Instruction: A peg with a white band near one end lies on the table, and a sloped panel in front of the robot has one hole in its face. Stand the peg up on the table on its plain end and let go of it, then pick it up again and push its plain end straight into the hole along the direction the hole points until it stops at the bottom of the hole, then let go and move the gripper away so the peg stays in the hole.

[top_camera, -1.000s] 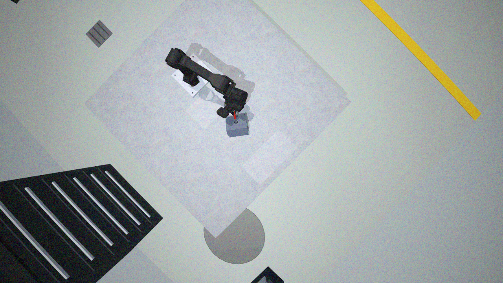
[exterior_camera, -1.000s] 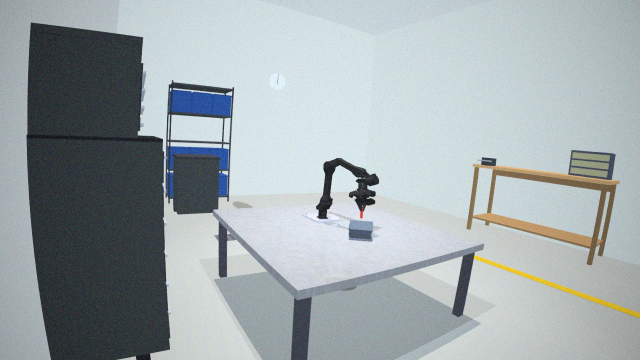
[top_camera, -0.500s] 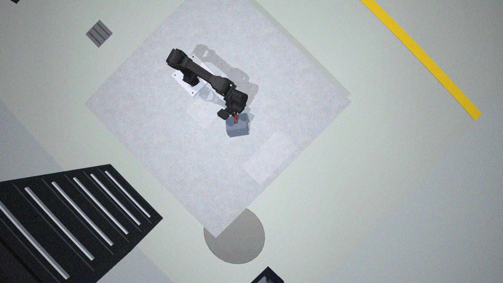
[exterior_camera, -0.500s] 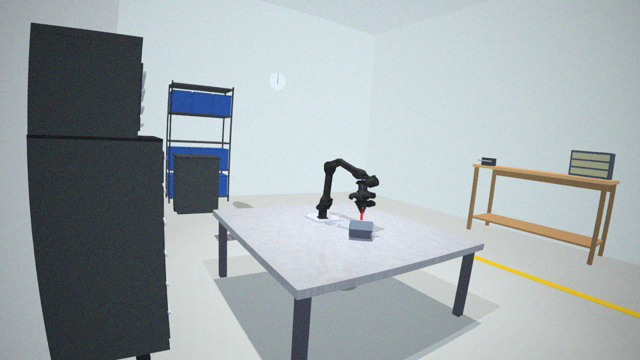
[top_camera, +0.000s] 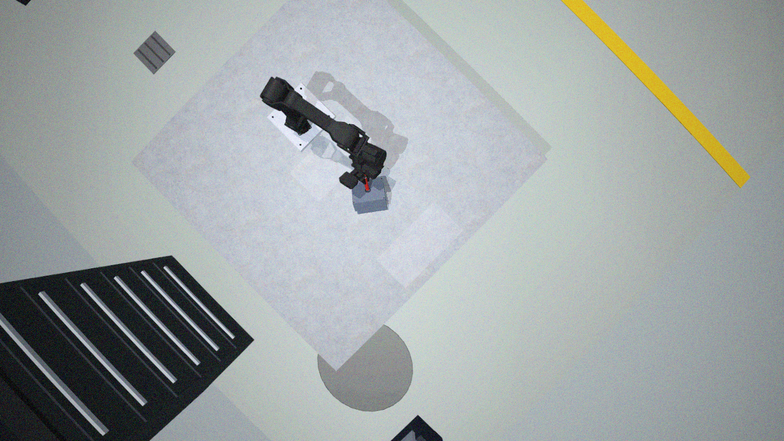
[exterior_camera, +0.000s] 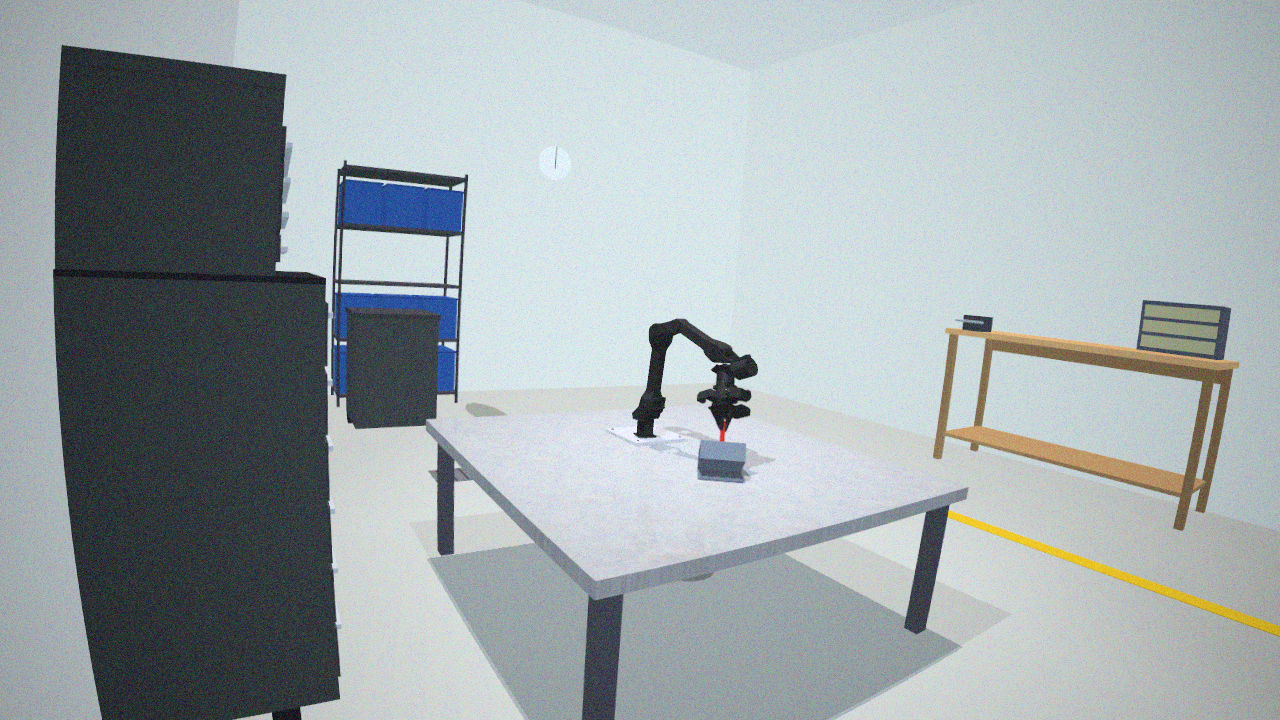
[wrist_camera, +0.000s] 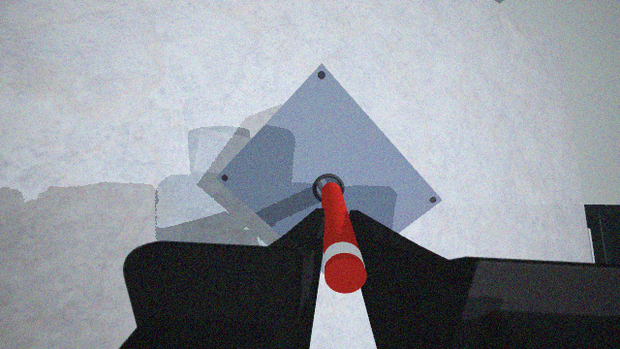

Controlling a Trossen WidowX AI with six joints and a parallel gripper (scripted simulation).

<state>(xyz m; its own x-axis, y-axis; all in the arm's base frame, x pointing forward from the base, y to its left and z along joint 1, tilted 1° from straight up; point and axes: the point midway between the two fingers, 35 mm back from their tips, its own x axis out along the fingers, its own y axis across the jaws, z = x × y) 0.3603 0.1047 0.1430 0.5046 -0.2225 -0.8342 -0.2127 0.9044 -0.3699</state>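
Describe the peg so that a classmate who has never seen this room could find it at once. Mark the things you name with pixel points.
On the big grey table (top_camera: 235,219) (exterior_camera: 537,501) stands a black arm (top_camera: 312,114) (exterior_camera: 656,367). Its gripper (top_camera: 365,179) (exterior_camera: 722,424) (wrist_camera: 335,217) holds the peg (top_camera: 367,185) (exterior_camera: 723,433) (wrist_camera: 336,223) over a blue-grey block (top_camera: 370,204) (exterior_camera: 721,460) (wrist_camera: 334,126). The peg alone is red, with a pale band near one end.

The peg (top_camera: 367,184) (exterior_camera: 722,431) (wrist_camera: 337,223) is red with a white band.

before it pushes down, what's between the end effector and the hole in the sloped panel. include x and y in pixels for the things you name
Only the plain end of the red peg (wrist_camera: 335,218), reaching from the end effector (wrist_camera: 335,217) to the hole's mouth (wrist_camera: 316,188), in the wrist view.
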